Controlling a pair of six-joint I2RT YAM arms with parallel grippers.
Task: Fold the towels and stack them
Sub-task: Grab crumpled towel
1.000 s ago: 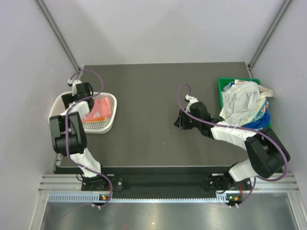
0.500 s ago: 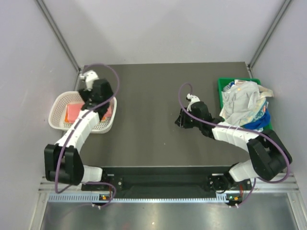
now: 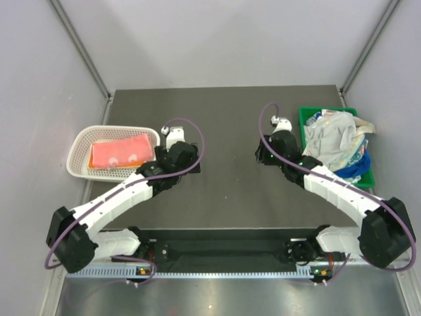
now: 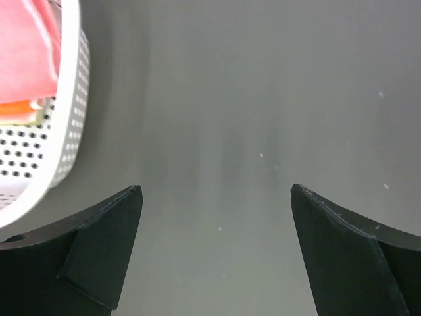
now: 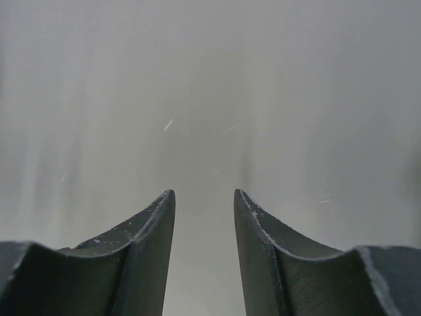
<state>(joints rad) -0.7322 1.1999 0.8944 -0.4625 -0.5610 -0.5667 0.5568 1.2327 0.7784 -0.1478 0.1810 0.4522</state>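
step: between towels. The pink towel lies folded on the orange towel in the white mesh basket. The rest are in an unfolded heap in the green bin.
left gripper: wide open, empty, over bare table just right of the basket.
right gripper: partly open, nothing between its fingers, near the bin.
next: probably the right arm reaches into the bin, pinches one towel off the heap and pulls it to the table centre.
changed: the left arm has swung off the basket to mid-table. The right gripper has shifted back toward the bin.

Bare tabletop runs between basket and bin.
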